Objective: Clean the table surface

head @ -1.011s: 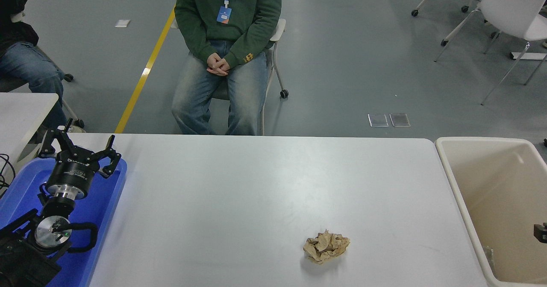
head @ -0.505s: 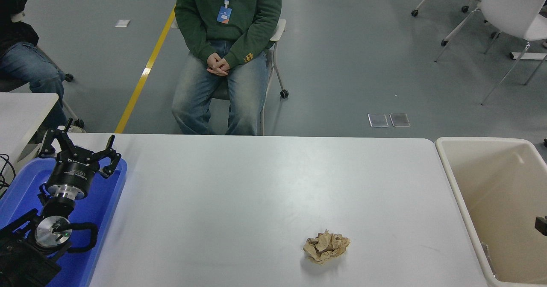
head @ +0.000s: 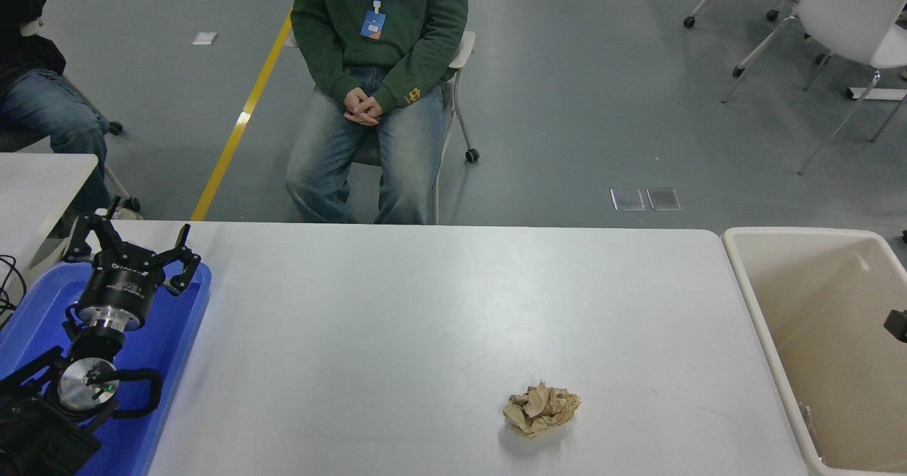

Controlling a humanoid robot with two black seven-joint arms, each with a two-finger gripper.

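Paper wad (head: 541, 410) lies on the table surface (head: 439, 306), toward 5 o'clock. Tray (head: 181, 334) at 9 o'clock, left gripper (head: 131, 246) above it. Bin (head: 815, 334) at 3 o'clock, off the table's edge.

I see the table surface (head: 397, 306) looks smooth and matt, a pale white-grey. The ball of brown paper (head: 541, 409) on it is all crumpled and rough. The blue tray (head: 186, 327) looks like shiny plastic. My left gripper (head: 131, 246) is black and dull, with a bright metal ring behind it. The cream bin (head: 779, 334) looks like smooth plastic. The floor (head: 567, 108) is grey and a bit glossy.
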